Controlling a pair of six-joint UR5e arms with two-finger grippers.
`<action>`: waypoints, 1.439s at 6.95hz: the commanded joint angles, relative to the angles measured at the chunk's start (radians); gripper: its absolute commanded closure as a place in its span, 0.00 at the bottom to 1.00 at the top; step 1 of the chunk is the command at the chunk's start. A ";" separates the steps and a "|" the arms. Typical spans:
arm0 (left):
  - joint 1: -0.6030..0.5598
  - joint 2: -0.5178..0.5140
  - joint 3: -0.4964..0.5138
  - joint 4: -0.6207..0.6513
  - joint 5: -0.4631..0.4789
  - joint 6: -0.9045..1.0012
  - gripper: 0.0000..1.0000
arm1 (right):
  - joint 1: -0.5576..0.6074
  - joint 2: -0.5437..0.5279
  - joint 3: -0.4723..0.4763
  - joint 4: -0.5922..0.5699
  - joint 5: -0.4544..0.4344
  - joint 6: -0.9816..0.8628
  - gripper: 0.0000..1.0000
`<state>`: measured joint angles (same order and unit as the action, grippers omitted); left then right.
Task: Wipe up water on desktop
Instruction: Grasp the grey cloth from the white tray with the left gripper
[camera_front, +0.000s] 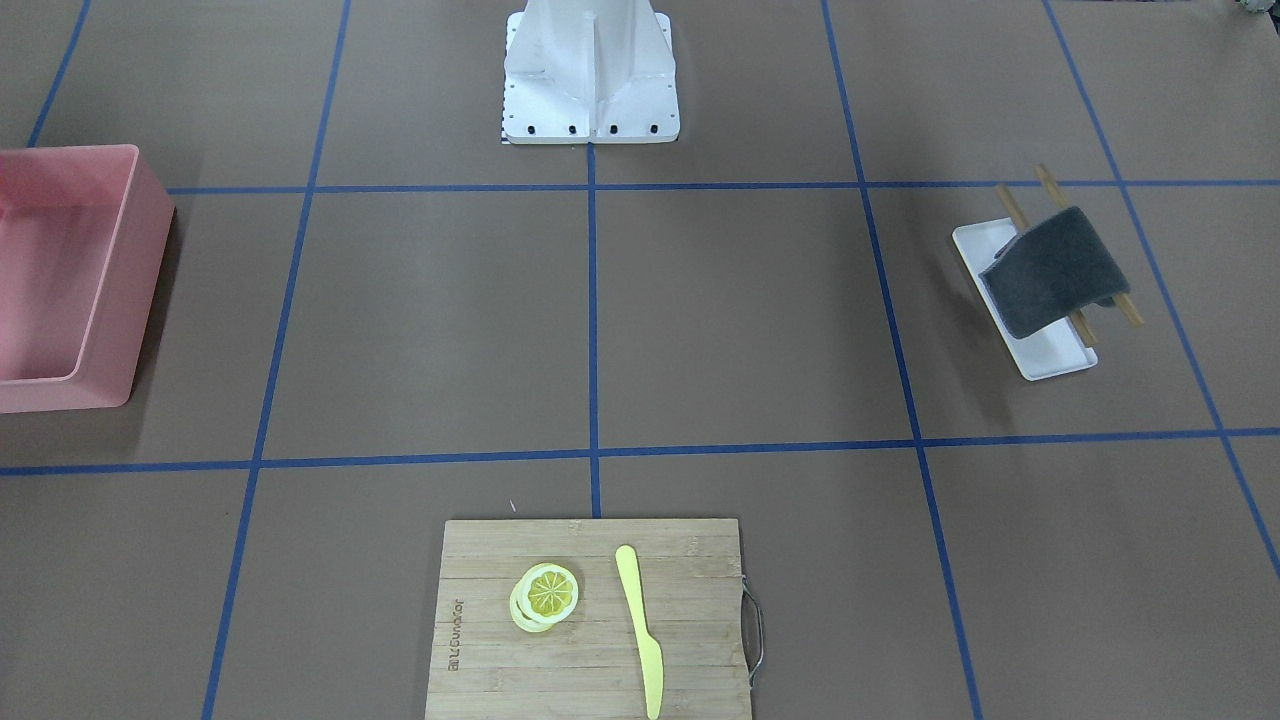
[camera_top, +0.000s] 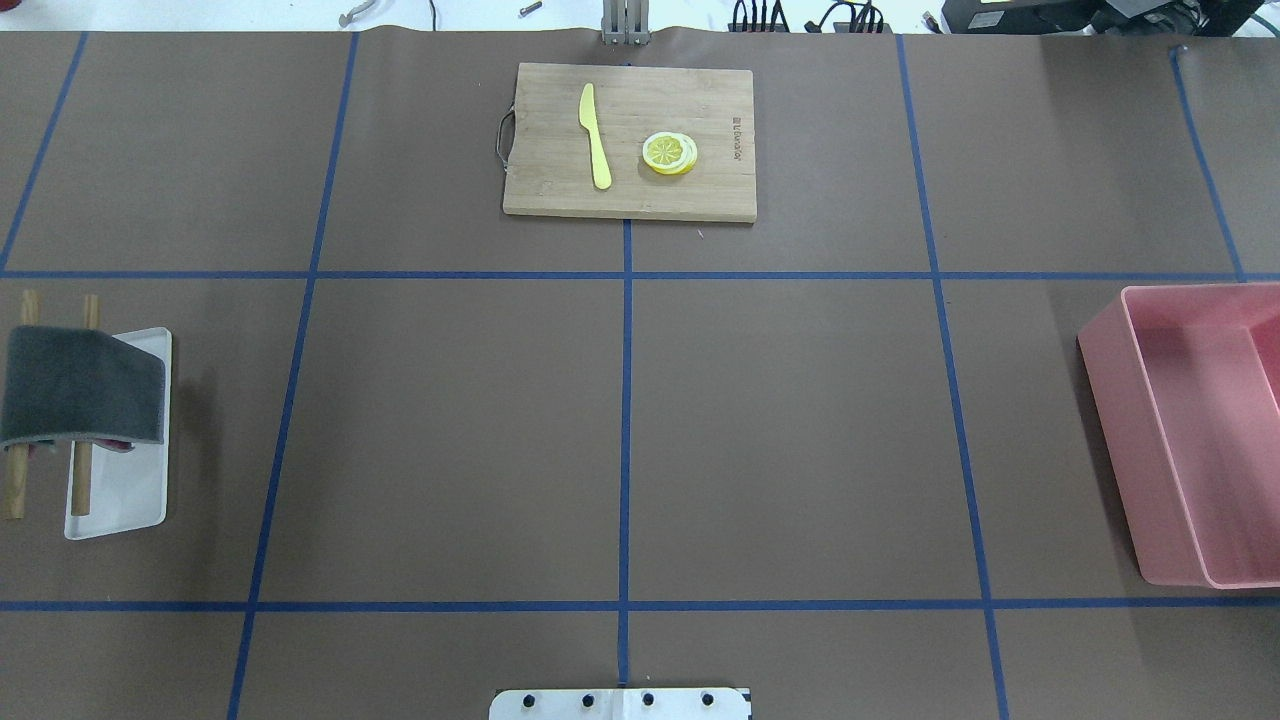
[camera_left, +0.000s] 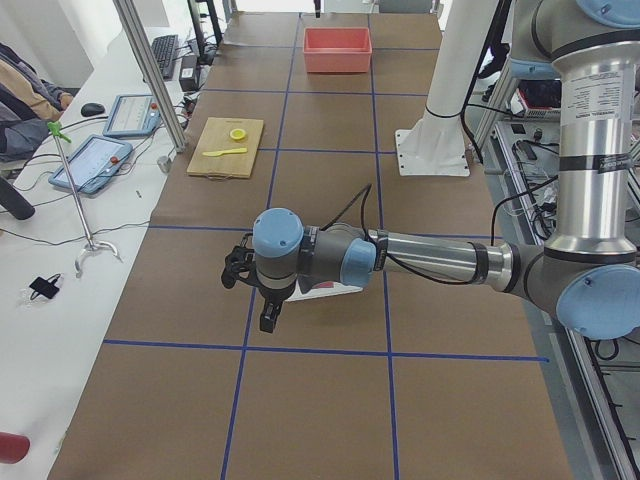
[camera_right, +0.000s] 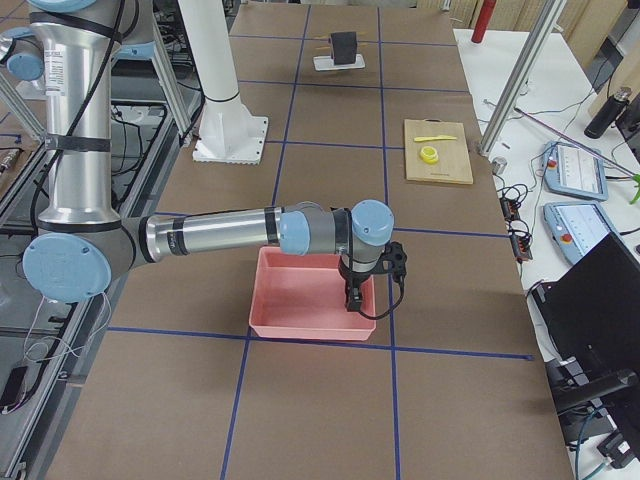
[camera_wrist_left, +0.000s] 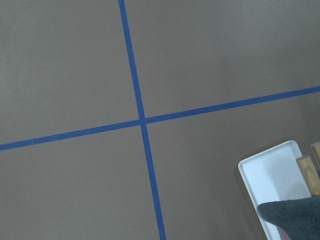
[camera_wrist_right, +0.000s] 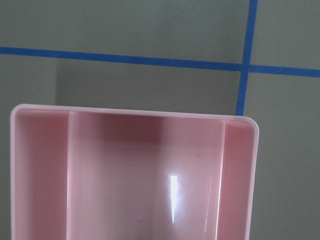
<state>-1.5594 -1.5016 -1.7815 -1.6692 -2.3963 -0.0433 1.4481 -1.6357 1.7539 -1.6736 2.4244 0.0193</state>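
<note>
The desktop (camera_top: 780, 430) is a matte brown surface with a grid of blue tape lines; I can make out no water on it. A dark grey cloth (camera_top: 80, 385) hangs over two wooden sticks on a white tray (camera_top: 125, 490) at the robot's left; the cloth also shows in the front view (camera_front: 1050, 270) and in the left wrist view (camera_wrist_left: 295, 217). My left gripper (camera_left: 268, 318) hangs above the desktop just beside that tray. My right gripper (camera_right: 353, 298) hangs over the pink bin (camera_right: 300, 295). Both show only in side views, and both are open.
The pink bin (camera_top: 1120, 440) stands at the robot's right and looks empty in the right wrist view (camera_wrist_right: 135, 111). A bamboo cutting board (camera_top: 560, 120) at the far edge carries a yellow knife (camera_top: 596, 135) and lemon slices (camera_top: 669, 153). The white robot base (camera_front: 590, 80) stands mid-table.
</note>
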 joint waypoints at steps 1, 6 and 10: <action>0.001 0.021 -0.054 0.008 -0.001 -0.033 0.02 | 0.000 -0.051 -0.023 0.064 -0.004 -0.001 0.00; 0.010 0.072 -0.061 -0.006 -0.072 -0.074 0.02 | 0.000 -0.064 -0.027 0.147 -0.004 0.016 0.00; 0.255 0.066 -0.065 -0.140 -0.060 -0.491 0.02 | -0.012 -0.024 -0.040 0.223 -0.004 0.060 0.00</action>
<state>-1.3718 -1.4363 -1.8457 -1.7626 -2.4579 -0.4411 1.4443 -1.6649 1.7165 -1.5001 2.4205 0.0773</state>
